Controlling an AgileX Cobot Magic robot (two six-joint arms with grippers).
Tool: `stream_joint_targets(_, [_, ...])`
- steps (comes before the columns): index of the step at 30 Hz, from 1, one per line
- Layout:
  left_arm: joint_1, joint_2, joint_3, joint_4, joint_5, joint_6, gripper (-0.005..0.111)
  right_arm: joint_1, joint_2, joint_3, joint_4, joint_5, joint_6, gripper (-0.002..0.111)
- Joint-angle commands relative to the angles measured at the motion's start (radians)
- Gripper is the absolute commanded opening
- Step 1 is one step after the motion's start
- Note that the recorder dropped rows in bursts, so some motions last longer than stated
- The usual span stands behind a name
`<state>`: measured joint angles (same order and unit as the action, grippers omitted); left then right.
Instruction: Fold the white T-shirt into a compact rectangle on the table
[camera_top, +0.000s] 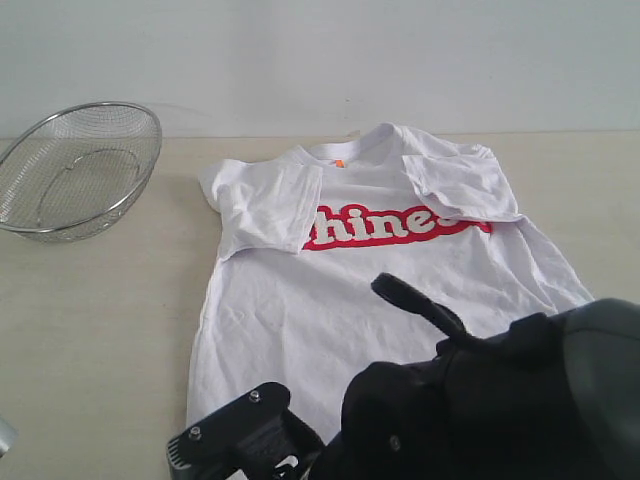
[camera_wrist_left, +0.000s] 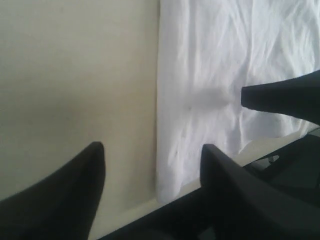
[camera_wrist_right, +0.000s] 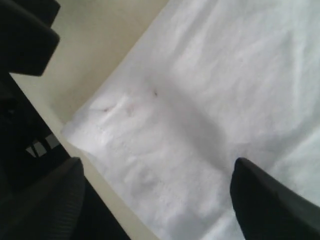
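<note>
The white T-shirt lies flat on the table, front up, with both sleeves folded in over the red lettering. Over its lower left corner hovers my left gripper, open, with the shirt's side edge running between the fingers and nothing held. My right gripper is open above the hem near the shirt corner, empty too. In the exterior view one black finger sticks up over the lower shirt, and the arms hide the hem.
A steel mesh bowl stands at the back left, apart from the shirt. Bare table lies to the left of the shirt. The two grippers are close together near the table's front edge.
</note>
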<state>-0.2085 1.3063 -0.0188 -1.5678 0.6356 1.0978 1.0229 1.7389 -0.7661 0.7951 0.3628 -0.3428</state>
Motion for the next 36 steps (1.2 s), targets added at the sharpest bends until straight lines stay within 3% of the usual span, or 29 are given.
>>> stream_joint_targets(1, [0.003,-0.009,0.008,0.037,-0.006,-0.028,0.054,0.025,0.006,-0.006,-0.002,-0.044,-0.013,0.073])
stream_joint_targets(15, [0.003,-0.009,0.008,0.009,0.067,-0.037,0.054,0.034,0.115,-0.015,-0.002,-0.056,-0.004,0.071])
stream_joint_targets(21, [0.003,-0.009,0.008,-0.013,0.045,-0.032,0.054,0.034,0.119,-0.015,-0.002,-0.033,-0.008,0.036])
stream_joint_targets(22, [0.003,-0.009,0.008,-0.013,0.047,-0.032,0.054,0.034,0.119,-0.015,-0.002,-0.029,-0.023,0.025])
stream_joint_targets(26, [0.003,-0.009,0.008,-0.006,0.042,-0.032,0.054,0.034,0.119,-0.015,-0.027,-0.016,-0.025,0.008])
stream_joint_targets(36, [0.001,0.013,0.008,-0.004,0.037,-0.032,0.054,0.034,0.119,-0.015,-0.023,-0.074,0.006,0.006])
